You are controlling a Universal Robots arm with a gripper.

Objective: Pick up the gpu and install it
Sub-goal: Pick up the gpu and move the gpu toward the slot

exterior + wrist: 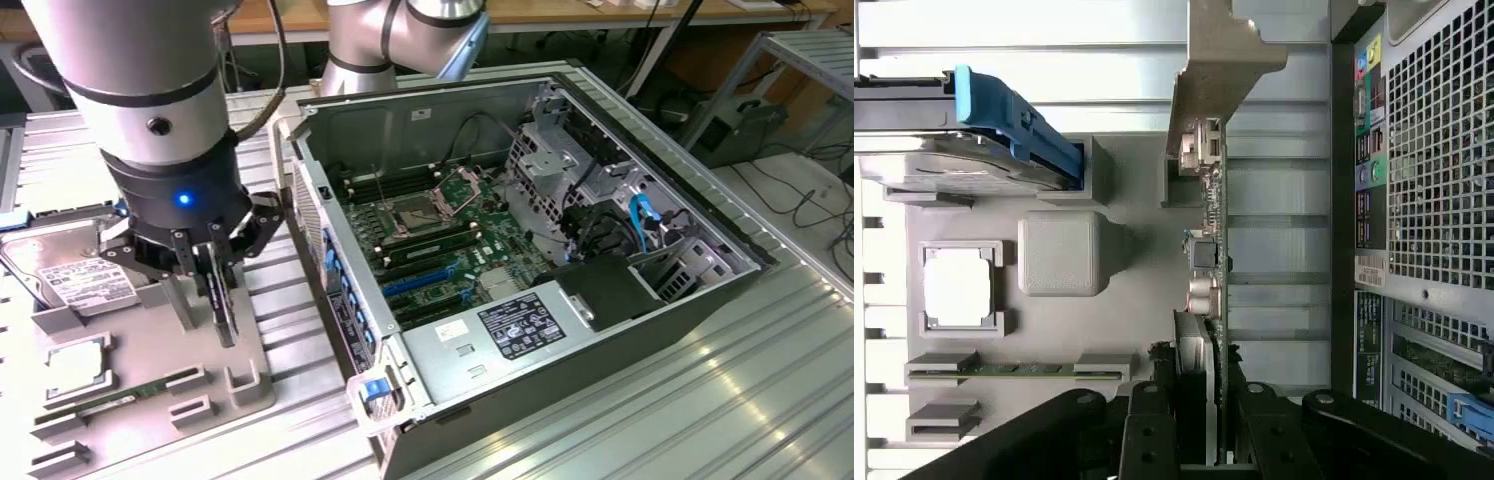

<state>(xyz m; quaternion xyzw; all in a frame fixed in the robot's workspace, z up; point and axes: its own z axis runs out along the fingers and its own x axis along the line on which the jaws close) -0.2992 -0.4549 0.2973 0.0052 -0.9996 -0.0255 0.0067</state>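
Over the moulded grey plastic tray (147,400) at the exterior view's left, down low with the black two-fingered tool (1202,388). Drawn in narrow, pinching both faces of the thin dark gpu card (1212,250) near one end. Gripping it upright on edge, lifted clear of its tray slot, silver-beige metal bracket (1219,60) at the end away from the fingers. Alongside on the tray: silver hard drive with white label (74,280), square pale processor chip (959,285), slim green memory stick (1019,368) standing on edge in its holders. Close by at the exterior view's right, on the ribbed metal bench (667,400): open black tower computer case (400,130), green motherboard (454,240) exposed.
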